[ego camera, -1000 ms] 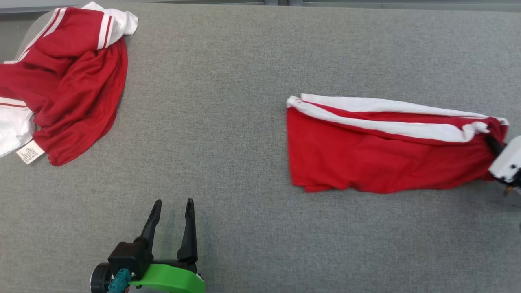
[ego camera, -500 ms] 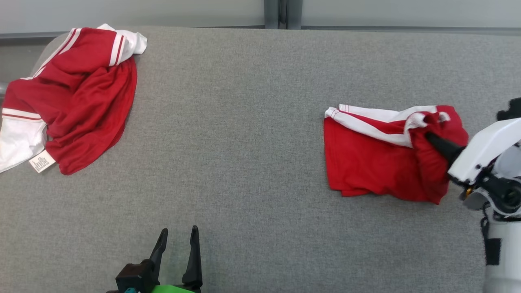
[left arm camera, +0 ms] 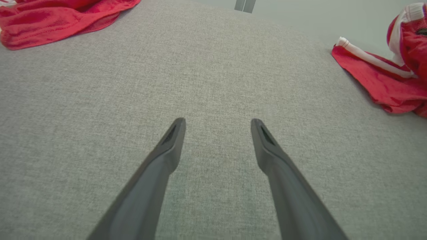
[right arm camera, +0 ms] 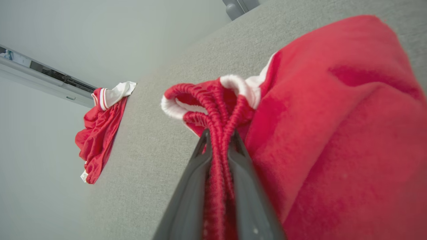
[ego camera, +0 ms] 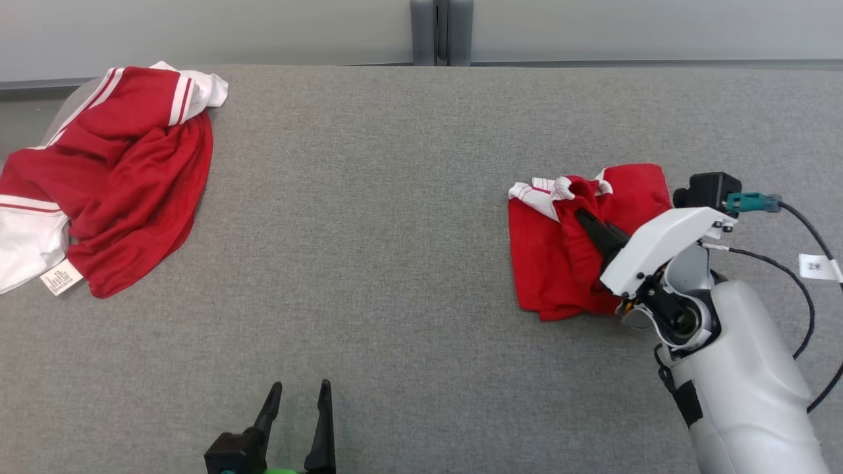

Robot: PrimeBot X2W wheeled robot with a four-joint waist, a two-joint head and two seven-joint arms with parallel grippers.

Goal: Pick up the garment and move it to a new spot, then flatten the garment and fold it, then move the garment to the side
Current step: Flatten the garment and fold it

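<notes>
Matt red cloth garment

crumpled red-and-white jersey at far left, grey fabric tabletop, pale wall behind

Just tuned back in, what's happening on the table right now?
The right hand is shut on the gathered waistband of the red shorts, which lie bunched and partly doubled over on the right side of the grey table. The left hand is open and holds nothing, poised over bare table near the front edge. A second red and white garment sits crumpled at the far left corner.
</notes>
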